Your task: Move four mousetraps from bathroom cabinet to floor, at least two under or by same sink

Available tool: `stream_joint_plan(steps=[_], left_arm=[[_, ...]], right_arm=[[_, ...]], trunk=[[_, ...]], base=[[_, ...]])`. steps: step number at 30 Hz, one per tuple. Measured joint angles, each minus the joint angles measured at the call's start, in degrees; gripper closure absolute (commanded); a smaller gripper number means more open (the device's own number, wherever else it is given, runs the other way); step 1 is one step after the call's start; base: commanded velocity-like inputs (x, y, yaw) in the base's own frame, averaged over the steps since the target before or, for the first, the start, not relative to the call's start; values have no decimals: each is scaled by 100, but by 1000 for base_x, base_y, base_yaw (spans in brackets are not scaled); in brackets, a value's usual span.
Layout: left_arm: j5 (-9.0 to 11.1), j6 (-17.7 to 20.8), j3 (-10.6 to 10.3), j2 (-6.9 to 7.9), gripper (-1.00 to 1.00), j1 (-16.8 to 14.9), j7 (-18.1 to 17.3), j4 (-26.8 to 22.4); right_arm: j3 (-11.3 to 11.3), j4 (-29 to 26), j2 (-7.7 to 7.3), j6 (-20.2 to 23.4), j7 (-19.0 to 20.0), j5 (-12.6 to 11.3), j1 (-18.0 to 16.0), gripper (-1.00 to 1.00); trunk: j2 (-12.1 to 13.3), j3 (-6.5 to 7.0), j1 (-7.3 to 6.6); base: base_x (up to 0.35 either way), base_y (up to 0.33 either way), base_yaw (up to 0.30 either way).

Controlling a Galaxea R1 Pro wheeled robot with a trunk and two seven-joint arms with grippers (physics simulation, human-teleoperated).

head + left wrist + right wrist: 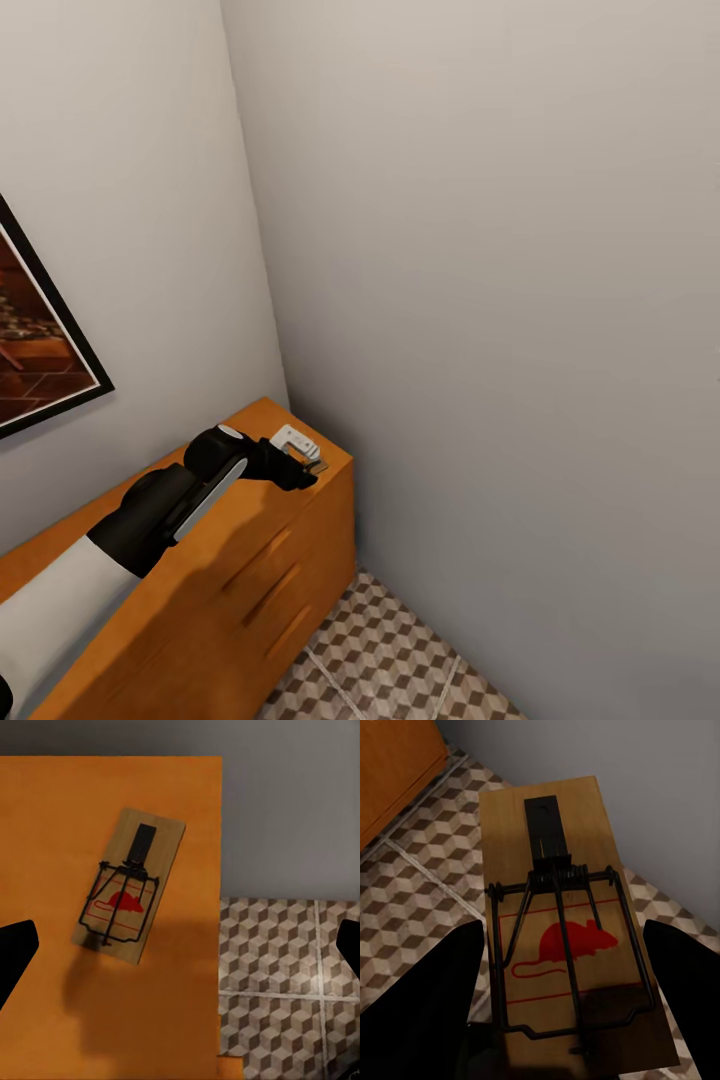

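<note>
One mousetrap (pixel 298 443) lies flat near the far right corner of the orange-tan cabinet (pixel 250 560) top. In the left wrist view this mousetrap (pixel 127 886) shows its tan board, dark wire and red mark. My left gripper (pixel 300 470) hovers just above it, open, its dark fingertips (pixel 15 952) spread wide with the trap between and ahead of them. My right gripper (pixel 559 1020) is shut on a second mousetrap (pixel 562 930), held flat between both fingers over the cube-patterned bathroom floor (pixel 412 892). The sink is out of view.
Grey walls (pixel 480 300) meet in a corner right behind the cabinet's end. A framed picture (pixel 40 340) hangs on the left wall. The cabinet's drawer handles (pixel 270 590) face the tiled floor (pixel 400 660). Beside the held trap stands the cabinet side (pixel 397 765).
</note>
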Motion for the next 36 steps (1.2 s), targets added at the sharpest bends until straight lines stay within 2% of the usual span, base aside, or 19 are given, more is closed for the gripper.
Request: stream_joint_plan(steps=[15,36], left_arm=[[0,-1,9,64,-100,0,0,-2],[0,-1,0,71,-100,0,0,5]], right_arm=[[0,0,0,-1,0,2,0,100],[0,0,0,4,0,0,-2,100]], trunk=[[0,-46,0],[0,-48,0]], base=[[0,0,0],[40,0,0]])
